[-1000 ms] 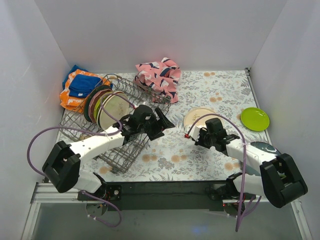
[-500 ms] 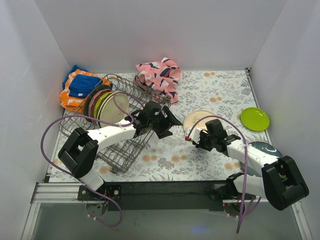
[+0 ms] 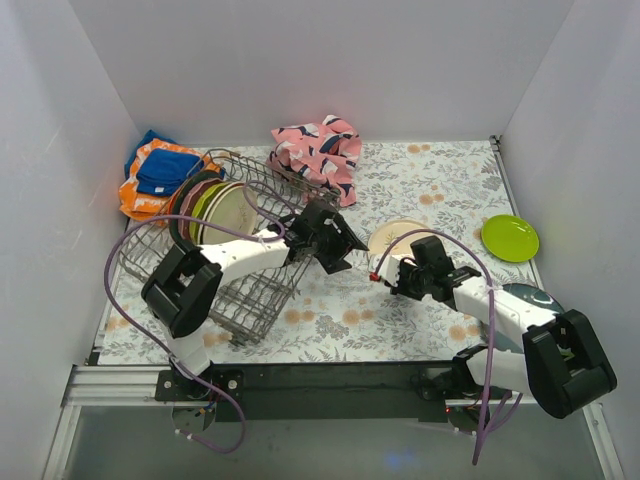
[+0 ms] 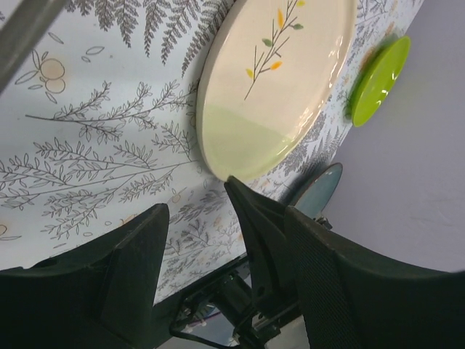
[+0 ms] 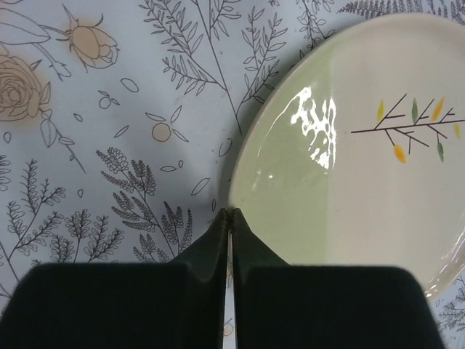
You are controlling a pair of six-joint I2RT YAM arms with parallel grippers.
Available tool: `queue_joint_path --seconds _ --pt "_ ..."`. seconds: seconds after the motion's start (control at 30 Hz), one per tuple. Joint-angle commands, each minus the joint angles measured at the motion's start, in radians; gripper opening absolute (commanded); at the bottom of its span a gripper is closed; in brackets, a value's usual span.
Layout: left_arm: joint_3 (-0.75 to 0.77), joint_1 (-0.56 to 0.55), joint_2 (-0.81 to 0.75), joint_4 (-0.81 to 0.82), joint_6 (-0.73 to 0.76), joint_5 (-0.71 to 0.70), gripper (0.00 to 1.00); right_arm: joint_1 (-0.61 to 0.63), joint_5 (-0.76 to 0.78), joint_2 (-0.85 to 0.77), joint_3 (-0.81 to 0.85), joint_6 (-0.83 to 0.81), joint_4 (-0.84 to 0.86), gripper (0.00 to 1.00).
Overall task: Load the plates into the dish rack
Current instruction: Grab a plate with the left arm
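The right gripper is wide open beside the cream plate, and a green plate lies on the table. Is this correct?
No: the right gripper is shut, not open, as the right wrist view shows. The rest holds: cream plate beside it, green plate on the table.

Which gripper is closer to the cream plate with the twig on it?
Right. The right gripper, shut, has its tips at the plate's rim. The left gripper, open, is off to the plate's left with a gap between.
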Motion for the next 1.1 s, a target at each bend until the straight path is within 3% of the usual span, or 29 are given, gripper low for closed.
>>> queue_joint_path --seconds 0.0,0.87,0.93,1.0,1.07 --pt "0.097 -0.022 0.071 -0.036 -0.007 -0.013 0.62 0.004 -0.078 -0.045 0.001 0.015 -0.094 0.01" --pt "0.169 -0.062 0.059 -0.185 0.031 -0.082 0.65 0.003 -0.158 -0.134 0.067 0.057 -0.223 0.01" --pt "0.189 -0.071 0.078 -0.199 0.025 -0.096 0.65 0.001 -0.156 -0.169 0.078 0.057 -0.255 0.14" --pt "0.216 -0.082 0.095 -0.219 0.002 -0.113 0.65 -0.003 -0.156 -0.197 0.086 0.068 -0.272 0.39" --pt "0.241 -0.090 0.131 -0.256 -0.010 -0.130 0.65 -0.025 -0.164 -0.217 0.095 0.086 -0.300 0.47"
